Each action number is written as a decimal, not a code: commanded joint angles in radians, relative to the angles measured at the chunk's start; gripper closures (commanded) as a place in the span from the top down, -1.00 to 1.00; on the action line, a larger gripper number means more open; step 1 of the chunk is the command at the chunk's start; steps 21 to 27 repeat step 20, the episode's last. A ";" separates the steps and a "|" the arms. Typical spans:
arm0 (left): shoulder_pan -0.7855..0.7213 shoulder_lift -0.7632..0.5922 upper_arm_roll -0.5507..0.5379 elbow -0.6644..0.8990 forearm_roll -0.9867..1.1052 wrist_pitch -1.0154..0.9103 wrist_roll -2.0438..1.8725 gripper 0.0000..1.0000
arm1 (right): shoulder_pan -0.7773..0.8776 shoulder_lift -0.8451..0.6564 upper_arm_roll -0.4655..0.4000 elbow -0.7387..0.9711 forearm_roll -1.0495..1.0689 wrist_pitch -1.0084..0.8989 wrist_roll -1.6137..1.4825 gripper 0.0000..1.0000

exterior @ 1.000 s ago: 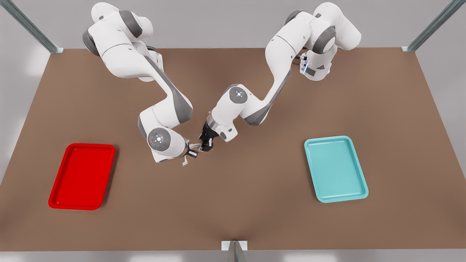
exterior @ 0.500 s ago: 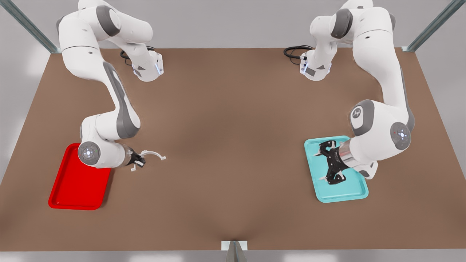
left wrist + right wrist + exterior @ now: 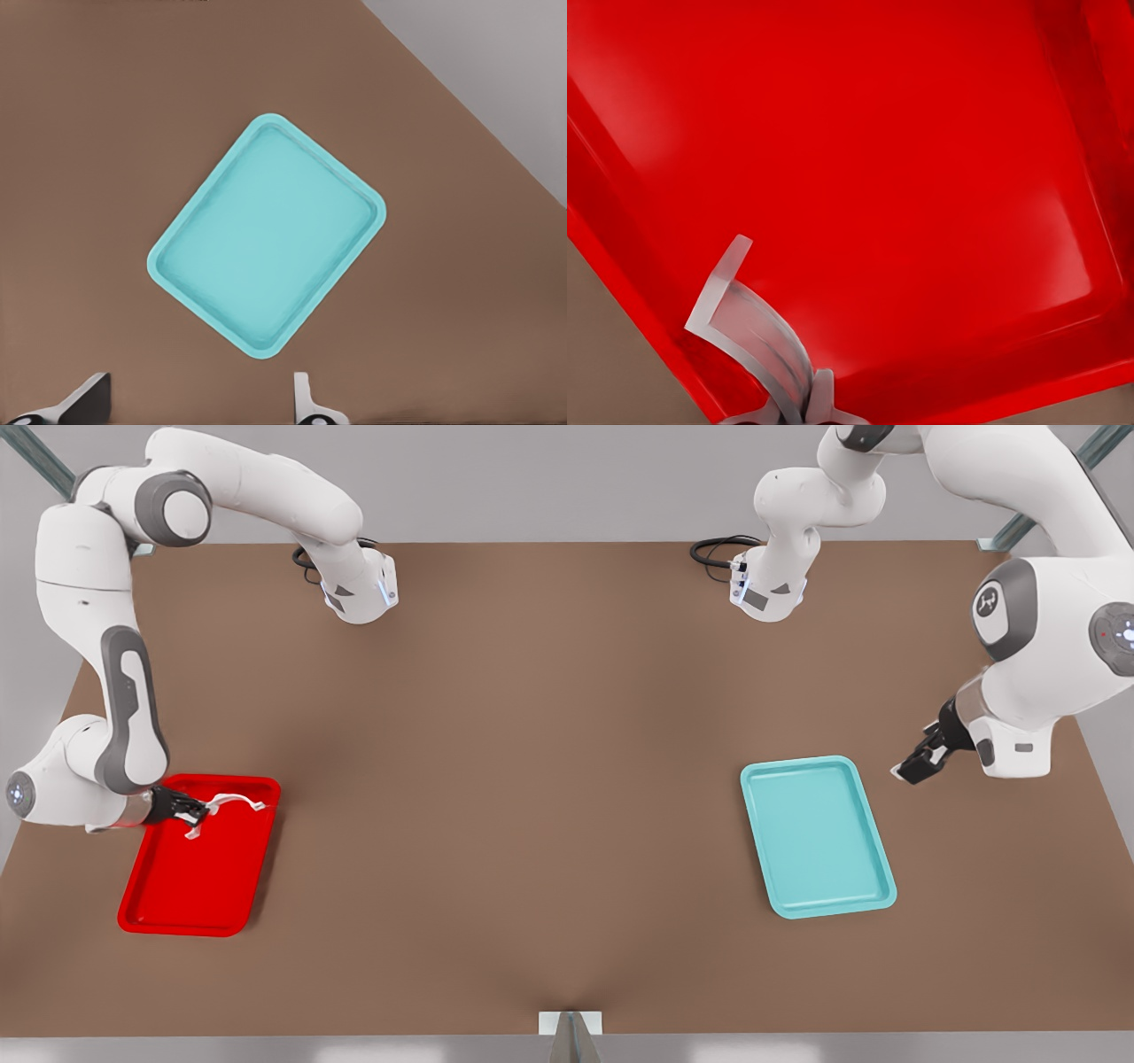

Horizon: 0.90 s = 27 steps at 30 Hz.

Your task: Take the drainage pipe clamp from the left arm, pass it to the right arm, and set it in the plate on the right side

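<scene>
Two white robot arms stand at the table (image 3: 567,921), each ending in one black gripper: the right gripper (image 3: 190,811) and the left gripper (image 3: 921,762). Two trays lie there: one red plate (image 3: 190,890) and one teal tray (image 3: 819,850). One white drainage pipe clamp (image 3: 232,801) is present.

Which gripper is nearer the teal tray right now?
Left. The left gripper hangs open just off the teal tray's far corner; the right gripper holds the clamp over the red tray, across the table.
</scene>
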 commanded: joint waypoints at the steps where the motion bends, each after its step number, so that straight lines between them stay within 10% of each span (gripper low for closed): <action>1: 0.000 -0.001 0.000 0.000 0.001 -0.004 0.733 1.00 | -0.016 0.011 -0.002 0.014 -0.003 0.058 -0.775 0.58; 2: 0.000 -0.001 0.000 0.000 0.000 -0.004 0.733 1.00 | -0.020 0.011 -0.002 0.014 -0.003 0.057 -0.780 1.00; 7: 0.000 0.024 0.000 0.007 0.007 0.018 0.733 1.00 | 0.127 -0.217 0.035 0.107 -0.074 -0.132 -0.626 1.00; 11: -0.003 0.036 -0.001 0.007 0.006 0.053 0.739 1.00 | 0.180 -0.406 0.271 0.242 -0.101 -0.388 -0.198 1.00; 12: -0.003 0.038 -0.003 0.007 0.006 0.062 0.739 1.00 | 0.190 -0.480 0.257 0.236 -0.100 -0.472 -0.195 1.00; 15: -0.004 0.045 -0.003 0.009 0.007 0.068 0.740 1.00 | 0.573 -0.530 -0.230 0.227 -0.020 -0.520 -0.212 1.00; 27: -0.004 0.045 -0.003 0.009 0.007 0.068 0.740 1.00 | 0.578 -0.515 -0.206 0.228 0.026 -0.514 -0.180 1.00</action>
